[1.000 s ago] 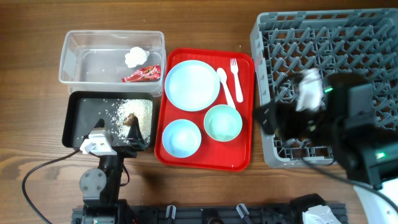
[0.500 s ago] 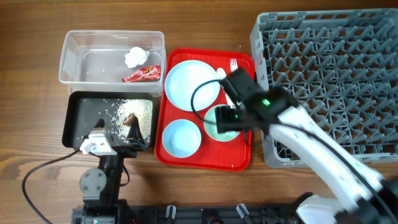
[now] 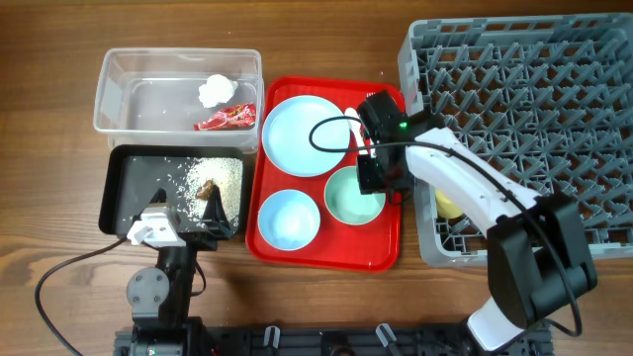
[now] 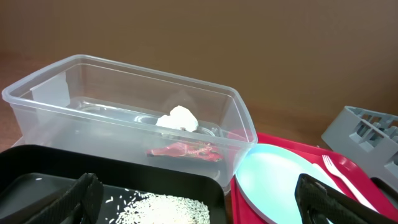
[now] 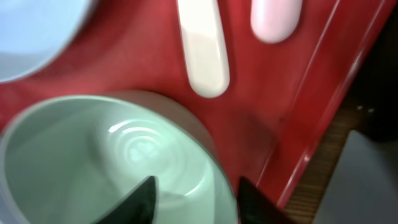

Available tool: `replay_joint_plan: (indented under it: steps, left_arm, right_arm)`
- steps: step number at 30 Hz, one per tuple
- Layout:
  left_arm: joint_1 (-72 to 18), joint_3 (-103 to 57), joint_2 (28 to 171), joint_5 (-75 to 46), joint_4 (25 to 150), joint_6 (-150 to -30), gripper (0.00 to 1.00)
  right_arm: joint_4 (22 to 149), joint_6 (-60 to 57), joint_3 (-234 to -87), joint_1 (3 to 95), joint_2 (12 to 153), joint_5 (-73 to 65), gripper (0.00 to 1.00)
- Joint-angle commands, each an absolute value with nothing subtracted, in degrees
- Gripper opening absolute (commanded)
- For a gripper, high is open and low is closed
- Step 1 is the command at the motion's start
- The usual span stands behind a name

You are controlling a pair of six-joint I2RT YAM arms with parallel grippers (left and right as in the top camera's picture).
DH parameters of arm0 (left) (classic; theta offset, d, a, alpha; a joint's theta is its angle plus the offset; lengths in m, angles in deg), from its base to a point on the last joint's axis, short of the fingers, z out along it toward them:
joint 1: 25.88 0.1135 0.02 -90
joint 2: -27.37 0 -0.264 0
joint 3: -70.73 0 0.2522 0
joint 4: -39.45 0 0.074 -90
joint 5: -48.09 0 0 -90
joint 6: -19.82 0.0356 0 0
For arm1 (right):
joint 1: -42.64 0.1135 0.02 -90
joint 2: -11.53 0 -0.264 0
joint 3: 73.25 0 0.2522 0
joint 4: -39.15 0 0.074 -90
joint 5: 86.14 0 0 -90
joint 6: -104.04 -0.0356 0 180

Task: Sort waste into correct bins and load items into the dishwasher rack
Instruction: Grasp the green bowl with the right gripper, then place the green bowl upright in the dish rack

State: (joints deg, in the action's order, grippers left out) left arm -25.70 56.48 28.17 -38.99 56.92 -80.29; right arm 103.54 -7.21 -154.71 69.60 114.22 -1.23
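My right gripper (image 3: 379, 180) is open, low over the mint green bowl (image 3: 351, 198) on the red tray; in the right wrist view its fingers (image 5: 198, 183) straddle the bowl's right rim (image 5: 112, 162). The light blue plate (image 3: 305, 135), small blue bowl (image 3: 288, 219), white spoon (image 3: 356, 133) and fork (image 3: 376, 124) lie on the same tray. A yellow cup (image 3: 447, 206) sits in the grey rack (image 3: 534, 99). My left gripper (image 4: 199, 196) is open and empty above the black tray (image 3: 124, 188) holding rice (image 3: 213, 173). The tissue (image 3: 216, 90) and red wrapper (image 3: 225, 119) lie in the clear tub (image 3: 129, 69).
The red tray (image 3: 326, 252) sits between the black tray and the rack, close to both. The right arm reaches across the rack's left wall. Bare wooden table lies in front of the trays and left of the tub.
My right arm has swung left from over the rack to the red tray and now hangs over the mint green bowl. The left arm has not moved.
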Motion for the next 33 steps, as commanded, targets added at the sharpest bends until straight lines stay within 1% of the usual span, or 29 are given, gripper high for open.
replay_joint_plan:
  steps: [1,2,4,5,9,14,18,20,21,24,27,29,33]
  left_arm:
    - [-25.24,56.66,27.78,-38.53,57.35,-79.57,1.00]
    - [-25.24,56.66,27.78,-38.53,57.35,-79.57,1.00]
    - [-25.24,56.66,27.75,-38.53,57.35,-79.57,1.00]
    - [-25.24,56.66,27.78,-38.51,57.35,-79.57,1.00]
    - [-25.24,56.66,27.78,-38.53,57.35,-79.57,1.00]
    - [-25.24,56.66,27.78,-38.51,57.35,-79.57,1.00]
    - [-25.24,56.66,27.78,-38.53,57.35,-79.57,1.00]
    - [-25.24,56.66,27.78,-38.53,57.35,-79.57,1.00]
    - [-25.24,56.66,27.78,-38.51,57.35,-79.57,1.00]
    - [-25.24,56.66,27.78,-38.51,57.35,-79.57,1.00]
    - [-25.24,56.66,27.78,-38.53,57.35,-79.57,1.00]
    - [-25.24,56.66,27.78,-38.53,57.35,-79.57,1.00]
    - [-25.24,56.66,27.78,-38.51,57.35,-79.57,1.00]
  right_arm:
    - [103.19,-8.48,-151.78,69.78,115.47,-1.53,0.28]
    - [103.25,-8.66,-151.78,69.78,115.47,-1.25,0.20]
    - [103.12,-9.20,-151.83,69.76,115.30,-0.85,0.12]
    - [103.30,-10.56,-151.83,69.78,115.12,0.04,0.04]
    - [104.63,-13.18,-152.20,69.76,110.73,3.89,0.04]
    - [106.14,-13.62,-153.16,69.76,94.84,14.58,0.04]
    - [106.66,-17.81,-153.16,69.76,81.59,32.85,0.04]
    - [106.18,-17.90,-153.16,69.76,74.99,48.24,0.04]
    - [106.03,-17.88,-153.16,69.76,73.42,53.26,0.04]
    - [105.90,-17.66,-153.16,69.52,71.41,67.36,0.04]
    - [106.51,-17.33,-153.09,67.59,73.48,77.50,0.04]
    - [106.34,-15.78,-153.09,65.43,75.84,80.65,0.04]
    - [105.94,-14.45,-153.09,60.97,81.96,80.15,0.04]
